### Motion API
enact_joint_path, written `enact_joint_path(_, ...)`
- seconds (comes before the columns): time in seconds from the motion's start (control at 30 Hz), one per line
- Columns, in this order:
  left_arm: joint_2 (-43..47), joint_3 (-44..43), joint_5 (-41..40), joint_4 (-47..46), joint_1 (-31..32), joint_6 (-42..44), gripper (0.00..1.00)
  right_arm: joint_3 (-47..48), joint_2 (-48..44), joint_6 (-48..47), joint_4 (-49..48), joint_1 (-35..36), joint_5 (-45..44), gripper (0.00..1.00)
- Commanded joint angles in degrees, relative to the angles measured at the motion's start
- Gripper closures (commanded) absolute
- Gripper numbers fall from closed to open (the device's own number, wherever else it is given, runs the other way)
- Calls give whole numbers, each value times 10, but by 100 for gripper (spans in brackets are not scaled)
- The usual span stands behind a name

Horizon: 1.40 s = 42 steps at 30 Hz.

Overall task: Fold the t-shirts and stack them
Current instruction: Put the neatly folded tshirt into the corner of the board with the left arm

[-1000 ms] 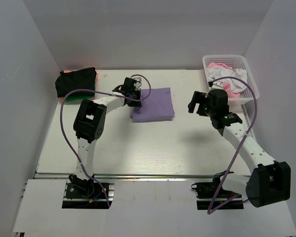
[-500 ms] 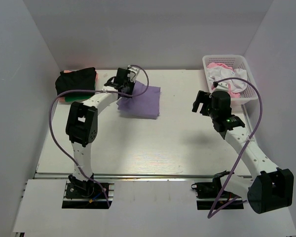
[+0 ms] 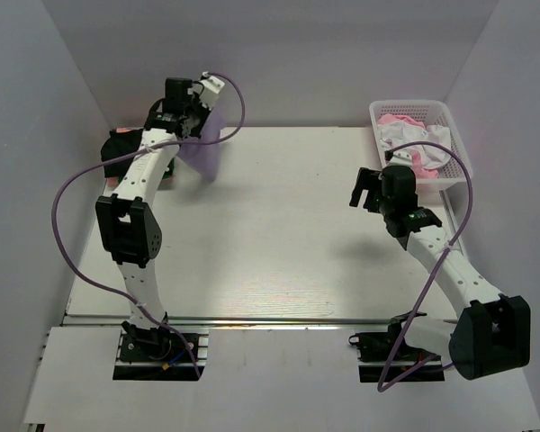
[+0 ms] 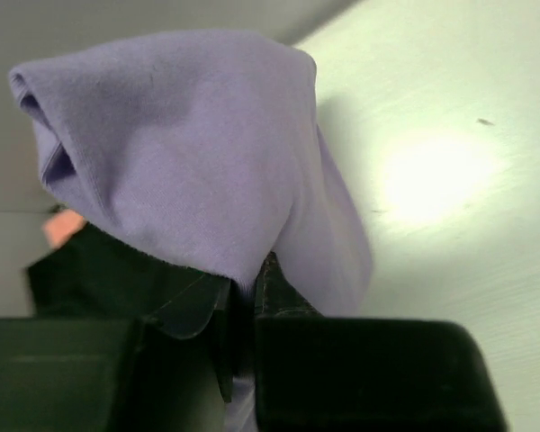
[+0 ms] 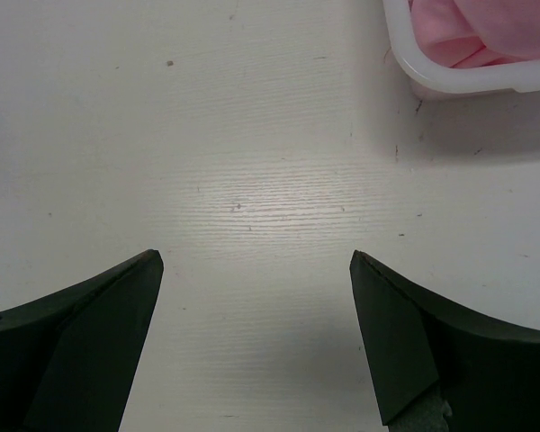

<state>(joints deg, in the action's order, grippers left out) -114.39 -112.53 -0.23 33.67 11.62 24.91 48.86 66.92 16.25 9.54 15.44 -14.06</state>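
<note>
The left gripper (image 3: 196, 117) is clenched on the folded purple shirt (image 3: 203, 151), which hangs above the table's (image 3: 279, 243) far-left corner, beside the black shirt (image 3: 123, 148). The right gripper (image 3: 364, 189) is spread wide above the table, near the basket (image 3: 414, 105).

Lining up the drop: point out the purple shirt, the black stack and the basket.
purple shirt (image 4: 189, 162), left wrist view, draped middle.
black stack (image 3: 117, 146), top view, left end.
basket (image 3: 405, 103), top view, far rim.
</note>
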Motion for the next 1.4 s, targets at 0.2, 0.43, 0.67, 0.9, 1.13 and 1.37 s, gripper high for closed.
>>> enact_joint_path(0.2, 36, -96, 19, -15, -62, 82, 100, 34, 28, 4, 11, 0, 12, 10)
enact_joint_path(0.43, 43, -96, 37, -33, -118, 88, 100, 56, 37, 9, 27, 2, 25, 10)
enact_joint_path(0.67, 36, -109, 78, -47, -177, 62, 100, 76, 59, 10, 27, 3, 68, 10)
enact_joint_path(0.9, 25, -73, 76, -74, -213, 48, 100, 91, 78, 21, 34, 3, 75, 10)
enact_joint_path(1.13, 8, -62, 116, -90, -230, 48, 100, 116, 100, 26, 43, 3, 69, 10)
enact_joint_path(1.37, -10, -24, 28, -146, -242, 36, 100, 133, 121, 30, 44, 3, 75, 10)
